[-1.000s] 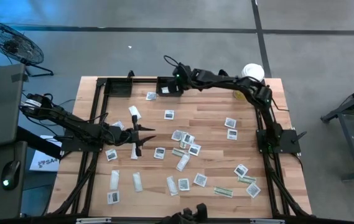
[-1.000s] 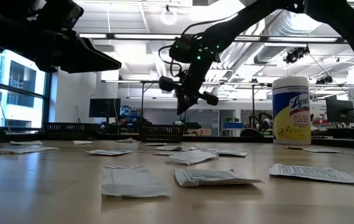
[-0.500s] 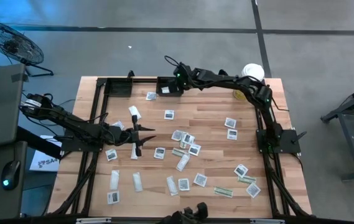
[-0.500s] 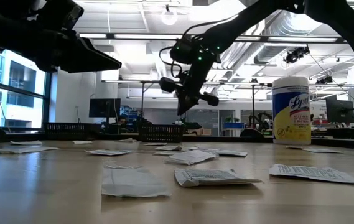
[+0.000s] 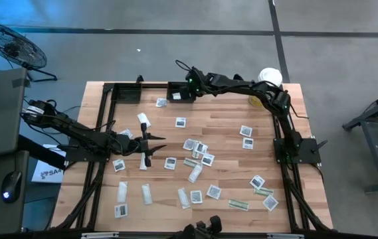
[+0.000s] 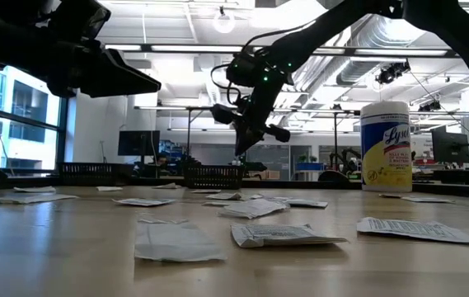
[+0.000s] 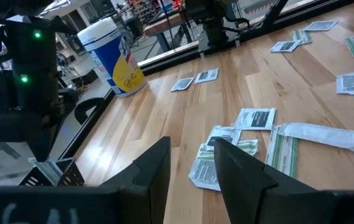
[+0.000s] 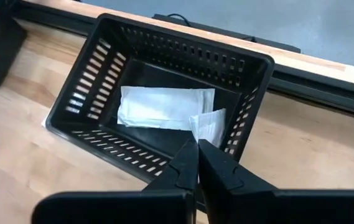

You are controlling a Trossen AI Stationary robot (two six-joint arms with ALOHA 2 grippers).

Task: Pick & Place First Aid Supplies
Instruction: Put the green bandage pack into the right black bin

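Note:
Many small flat packets lie scattered on the wooden table (image 5: 222, 129): white squares with dark centres (image 5: 181, 122), narrow white strips (image 5: 146, 193) and greenish-tan strips (image 5: 238, 204). My right gripper (image 5: 187, 85) hangs over a black slotted basket (image 8: 96, 87) at the table's far edge, shut on a small white packet (image 8: 209, 126). Another white packet (image 8: 164, 107) lies flat on the basket's floor. My left gripper (image 7: 192, 165) is open and hovers left of centre (image 5: 152, 144), above a cluster of packets (image 7: 236, 134), touching none. My right gripper pinches the small white packet by its near corner (image 8: 201, 138) between the two fingertips, coming from above and slanting down into the basket. The packet stands out past the fingertips over the basket's inner wall; whether it rests on the basket, I cannot tell.
A second black basket (image 5: 127, 93) sits at the far left corner. A large white tub with a yellow label (image 5: 270, 78) stands at the far right corner. Black frame rails (image 5: 102, 119) run along the table's left, right and far sides. Bare wood shows between the packets.

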